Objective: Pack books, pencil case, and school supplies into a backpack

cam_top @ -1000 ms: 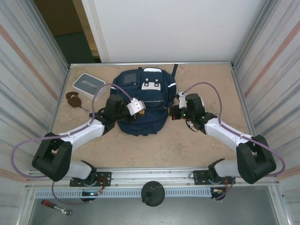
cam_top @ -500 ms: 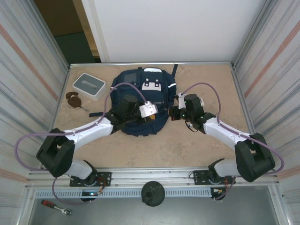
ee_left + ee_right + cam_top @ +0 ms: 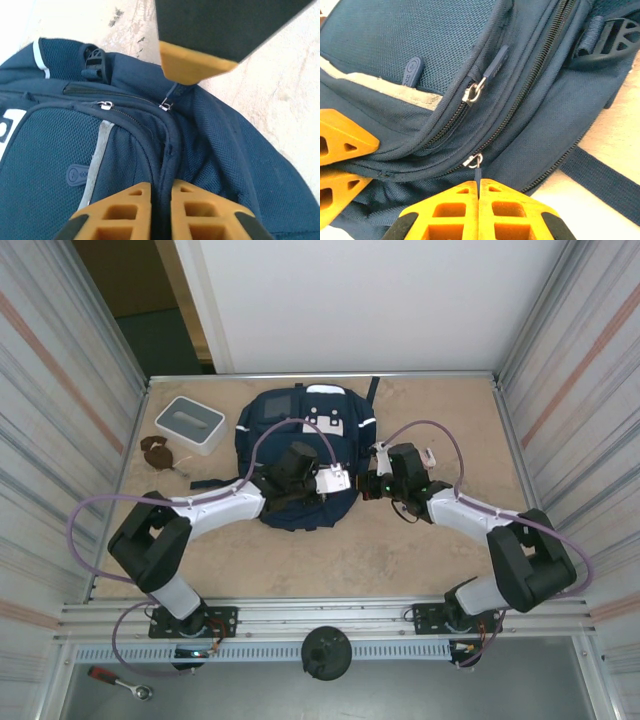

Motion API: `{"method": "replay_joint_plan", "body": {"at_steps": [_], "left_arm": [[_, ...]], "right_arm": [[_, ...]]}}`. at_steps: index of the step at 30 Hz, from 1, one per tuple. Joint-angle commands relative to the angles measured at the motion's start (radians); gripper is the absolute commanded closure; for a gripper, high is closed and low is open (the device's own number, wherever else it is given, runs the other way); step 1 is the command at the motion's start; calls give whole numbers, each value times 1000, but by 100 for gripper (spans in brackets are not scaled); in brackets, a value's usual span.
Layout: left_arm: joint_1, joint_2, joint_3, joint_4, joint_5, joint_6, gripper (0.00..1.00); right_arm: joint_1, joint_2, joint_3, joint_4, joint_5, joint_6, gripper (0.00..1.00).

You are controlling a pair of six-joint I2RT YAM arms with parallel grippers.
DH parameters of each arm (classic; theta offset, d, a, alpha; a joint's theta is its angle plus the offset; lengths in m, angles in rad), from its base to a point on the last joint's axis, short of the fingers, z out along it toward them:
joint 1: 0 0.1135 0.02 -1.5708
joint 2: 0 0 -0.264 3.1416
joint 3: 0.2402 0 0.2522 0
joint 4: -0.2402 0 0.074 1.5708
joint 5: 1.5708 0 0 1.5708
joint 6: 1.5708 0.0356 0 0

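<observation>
The navy backpack [image 3: 300, 430] lies flat in the middle of the table. My left gripper [image 3: 343, 487] reaches across its lower right part; in the left wrist view the left gripper [image 3: 161, 189] is shut on a raised fold of the backpack [image 3: 55, 150] fabric beside a zipper seam. My right gripper [image 3: 369, 482] is at the bag's right edge. In the right wrist view the right gripper [image 3: 479, 183] is shut on the thin navy zipper pull [image 3: 479, 172] under a silver slider [image 3: 473, 161]. The books, pencil case and school supplies are out of view.
A white-and-grey square box [image 3: 190, 423] and a small brown object [image 3: 156, 451] sit at the back left of the table [image 3: 330, 560]. A second zipper pull [image 3: 493, 61] hangs higher on the bag. Metal walls close in both sides.
My left gripper has swept right across the backpack toward the right gripper and shut on the fabric. The right gripper has stayed shut in nearly the same place.
</observation>
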Motion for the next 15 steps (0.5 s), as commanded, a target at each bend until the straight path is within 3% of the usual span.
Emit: {"method": "replay_joint_plan", "body": {"at_steps": [1, 5, 15], "left_arm": [[31, -25, 24, -51, 55, -12, 100], [63, -71, 6, -31, 151, -42, 100], [70, -94, -16, -8, 164, -42, 100]], "right_arm": [[-18, 35, -24, 88, -29, -3, 100], [-21, 75, -42, 134, -63, -4, 99], [-20, 115, -42, 159, -92, -12, 90]]}}
